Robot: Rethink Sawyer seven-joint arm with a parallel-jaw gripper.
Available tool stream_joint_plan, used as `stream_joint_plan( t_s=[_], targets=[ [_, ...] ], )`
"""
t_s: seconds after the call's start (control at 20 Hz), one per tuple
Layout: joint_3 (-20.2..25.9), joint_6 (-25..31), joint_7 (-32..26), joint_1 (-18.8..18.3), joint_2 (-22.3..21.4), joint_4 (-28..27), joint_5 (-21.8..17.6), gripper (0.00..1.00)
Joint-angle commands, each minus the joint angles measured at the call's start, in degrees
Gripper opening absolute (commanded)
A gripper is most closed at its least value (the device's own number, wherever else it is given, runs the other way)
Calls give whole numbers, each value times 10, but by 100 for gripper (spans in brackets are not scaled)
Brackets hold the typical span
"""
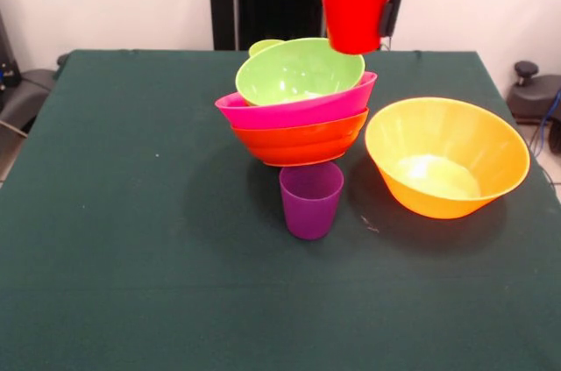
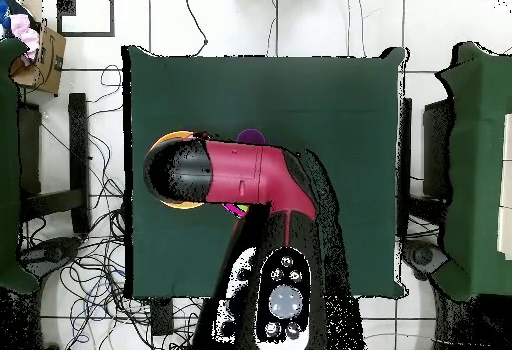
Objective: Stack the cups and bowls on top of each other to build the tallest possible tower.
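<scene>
My gripper (image 1: 379, 18) is at the top of the front view, shut on the rim of a red cup (image 1: 352, 4), which hangs upright in the air just above and to the right of the tower. The tower (image 1: 298, 112) is a red-orange bowl (image 1: 302, 145) with a pink bowl (image 1: 294, 110) in it and a lime green bowl (image 1: 298, 71) on top, all tilted. A purple cup (image 1: 311, 200) stands upright on the cloth in front of the tower. A large orange bowl (image 1: 447, 156) sits open to the right. A lime green rim (image 1: 265, 46) peeks out behind the tower.
The table has a dark green cloth (image 1: 131, 213). In the overhead view my arm (image 2: 250, 171) covers the tower and my gripper; only edges of the orange bowl (image 2: 176, 137), the purple cup (image 2: 250, 134) and the tower's pink and green bowls show. Other green tables stand at both sides.
</scene>
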Motion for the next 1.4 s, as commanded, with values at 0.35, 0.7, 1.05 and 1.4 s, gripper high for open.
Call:
stream_joint_plan(
  t_s=[0.35,0.7,1.05,1.4],
  targets=[
    [77,-12,-90,-28,17,63,-74,0],
    [85,-18,-84,-39,16,67,-94,0],
    [92,-36,-82,-54,26,67,-115,0],
    [100,-33,-73,-59,26,64,-127,0]
  ],
)
